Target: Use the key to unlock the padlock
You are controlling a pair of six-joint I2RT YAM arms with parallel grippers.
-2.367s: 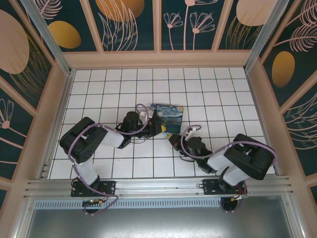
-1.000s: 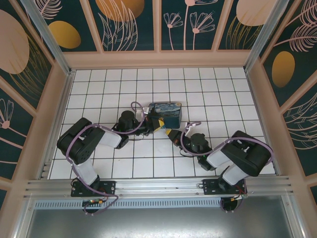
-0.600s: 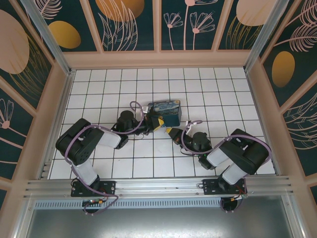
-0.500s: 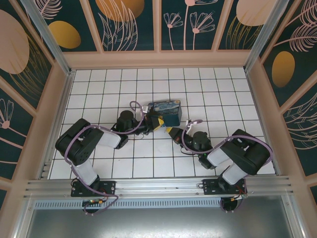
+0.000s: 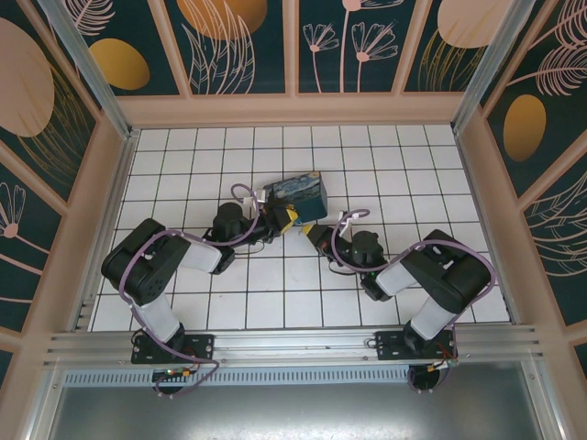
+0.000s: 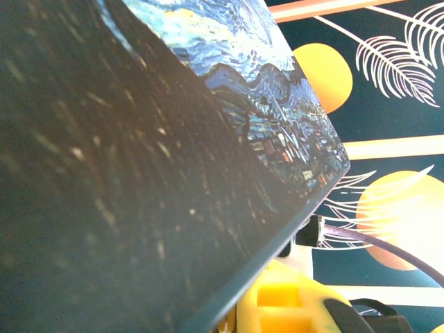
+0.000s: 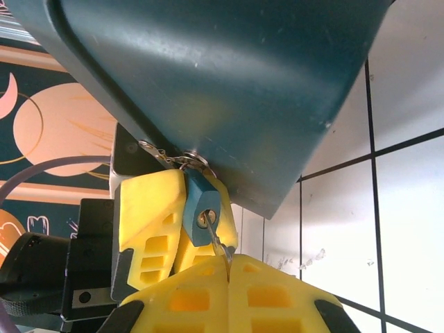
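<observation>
Your right gripper point(image 7: 227, 269) is clamped on the key point(image 7: 220, 251), whose thin blade rises from between your fingertips and meets the keyhole on the face of the padlock point(image 7: 200, 205). That padlock sits pinched between the yellow fingers point(image 7: 149, 222) of your left gripper point(image 5: 288, 218), just above your right jaws, hanging by a small ring point(image 7: 182, 161) under the lower edge of the tilted box point(image 7: 229, 83)
</observation>
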